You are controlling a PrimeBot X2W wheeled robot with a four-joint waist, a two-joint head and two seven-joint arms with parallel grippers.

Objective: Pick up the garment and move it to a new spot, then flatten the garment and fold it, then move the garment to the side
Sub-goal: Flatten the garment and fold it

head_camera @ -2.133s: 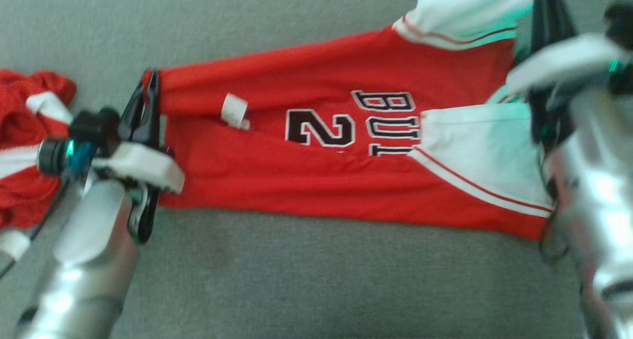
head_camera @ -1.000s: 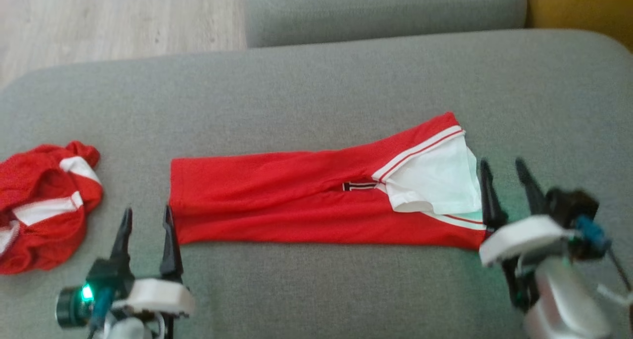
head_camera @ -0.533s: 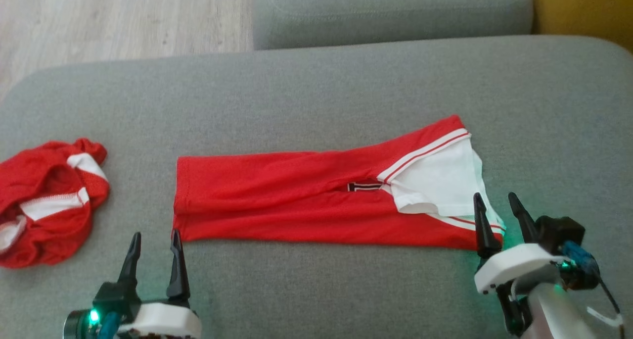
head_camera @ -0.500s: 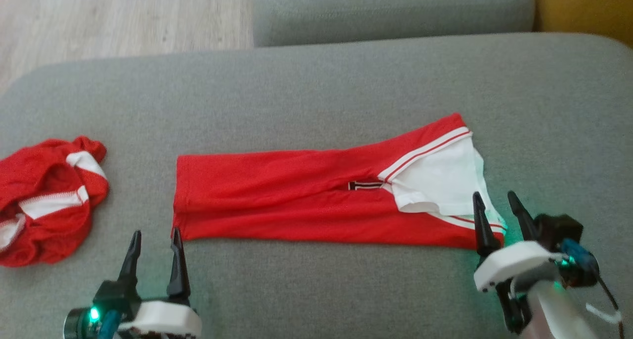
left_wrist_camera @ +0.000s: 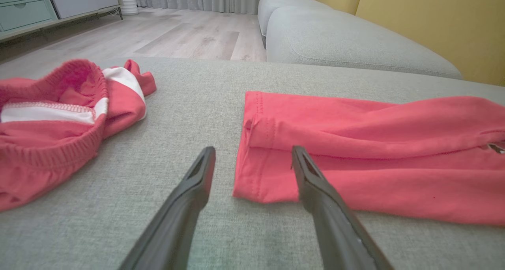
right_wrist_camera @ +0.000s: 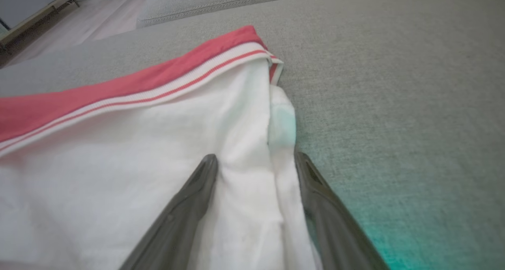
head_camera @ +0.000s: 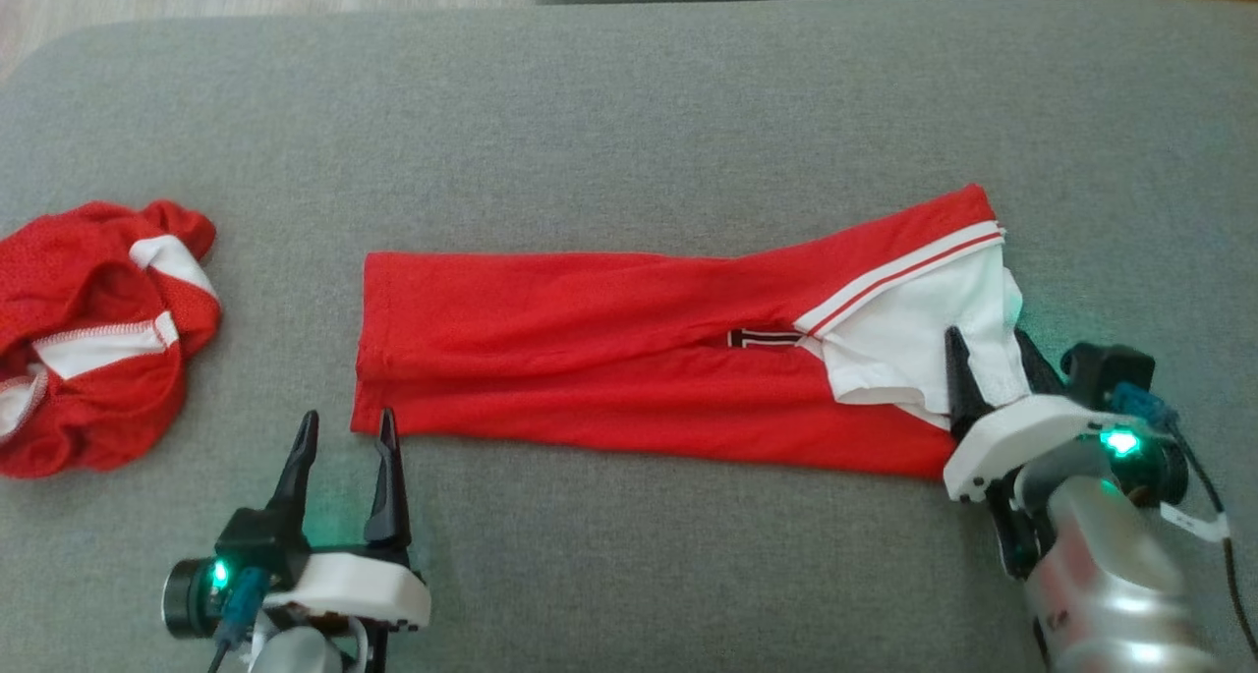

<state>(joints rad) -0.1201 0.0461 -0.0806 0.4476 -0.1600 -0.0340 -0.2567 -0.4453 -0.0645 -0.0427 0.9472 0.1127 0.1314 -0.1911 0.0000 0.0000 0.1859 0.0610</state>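
Observation:
The garment [head_camera: 629, 359], a red jersey with white sleeves, lies folded in a long strip across the grey sofa cushion [head_camera: 629, 113]. My left gripper [head_camera: 347, 420] is open at the strip's near left corner. In the left wrist view that gripper [left_wrist_camera: 252, 151] has the red hem corner [left_wrist_camera: 252, 183] between its spread fingers. My right gripper [head_camera: 988, 344] is open at the strip's right end. In the right wrist view the right gripper [right_wrist_camera: 255, 157] straddles the edge of the white sleeve [right_wrist_camera: 118, 163], with cloth lying between the fingers and nothing clamped.
A second red and white garment [head_camera: 88, 339] lies bunched at the cushion's left end, also seen as the bunched garment [left_wrist_camera: 59, 120] from the left wrist. Wooden floor [left_wrist_camera: 177, 37], another grey cushion [left_wrist_camera: 347, 41] and a yellow sofa backrest lie beyond.
The head camera has tilted down, shifting the whole picture. Both grippers have crept forward: the left to the red hem corner, the right over the white sleeve edge. Both stay open.

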